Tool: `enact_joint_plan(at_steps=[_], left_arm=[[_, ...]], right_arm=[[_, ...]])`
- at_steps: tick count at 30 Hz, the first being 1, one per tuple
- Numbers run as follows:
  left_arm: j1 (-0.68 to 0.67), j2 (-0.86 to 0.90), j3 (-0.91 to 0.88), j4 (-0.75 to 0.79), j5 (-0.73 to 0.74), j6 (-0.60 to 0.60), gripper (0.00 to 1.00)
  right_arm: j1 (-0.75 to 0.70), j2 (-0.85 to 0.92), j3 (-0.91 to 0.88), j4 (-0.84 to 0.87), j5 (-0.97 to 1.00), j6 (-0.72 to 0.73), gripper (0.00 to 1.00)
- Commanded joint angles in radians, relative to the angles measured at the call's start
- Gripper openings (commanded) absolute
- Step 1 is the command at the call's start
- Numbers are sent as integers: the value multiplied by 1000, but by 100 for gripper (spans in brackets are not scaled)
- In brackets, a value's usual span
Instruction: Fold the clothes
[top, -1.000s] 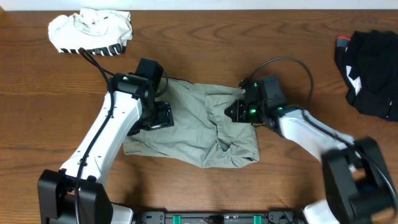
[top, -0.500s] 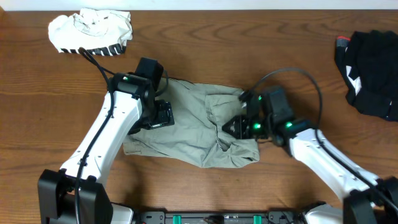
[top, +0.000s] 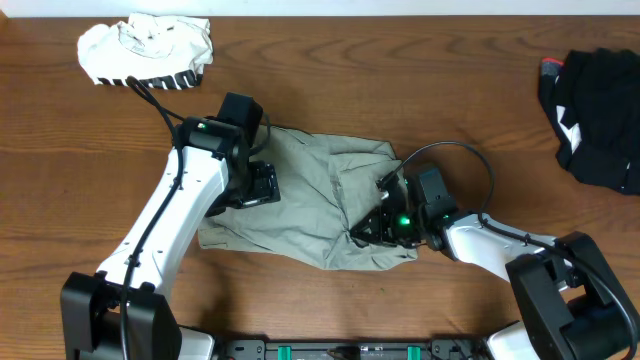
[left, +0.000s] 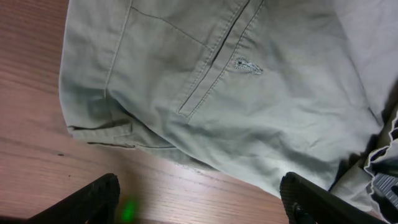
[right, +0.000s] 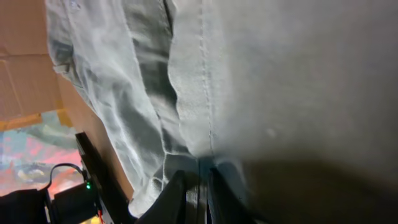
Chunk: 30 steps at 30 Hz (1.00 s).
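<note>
Folding appears barely begun: the khaki shorts (top: 300, 200) lie rumpled mid-tabletop (top: 400, 80). The right gripper (top: 375, 228) has its jaws clamped on their lower-right fabric; the left gripper (top: 262, 186) holds its jaws apart above the left side. The white striped garment (top: 145, 50) and the black garment (top: 600, 115) lie bunched, unfolded, near opposite corners.

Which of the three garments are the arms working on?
The khaki-grey shorts in the middle; the white striped garment and the black garment lie apart, untouched.

A khaki-grey garment (top: 300, 205) is spread on the middle of the wooden table (top: 340, 70). A white striped garment (top: 148, 48) is bunched at the far left, a black garment (top: 600, 105) at the right edge
</note>
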Motion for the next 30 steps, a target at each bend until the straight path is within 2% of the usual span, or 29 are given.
enact_joint_plan(at_steps=[1,4,6,8,11,14,18,23,30], left_arm=[[5,3,5,-14,-5,-1,85],[5,3,5,-18,-5,6,85],[5,3,5,-18,-5,6,85],[5,3,5,-18,-5,6,85],[5,3,5,-18,-5,6,85],[5,3,5,-13,-5,6,85],[5,3,5,-6,-5,6,86],[5,3,5,-8,-5,5,85],[5,3,5,-13,-5,5,85]], right_arm=[[-22,-40,3,18,-10,32,11],[-61,-144,30,14,-33,31,15],[-106,-230,47,-1,-43,31,21],[-168,-309,59,-32,-45,29,36],[-281,-392,61,-122,-43,-26,65],[-373,-389,60,-284,-37,-143,75],[-394,-310,60,-420,4,-270,79],[-375,-168,60,-413,82,-278,81],[-356,11,60,-353,74,-303,81]])
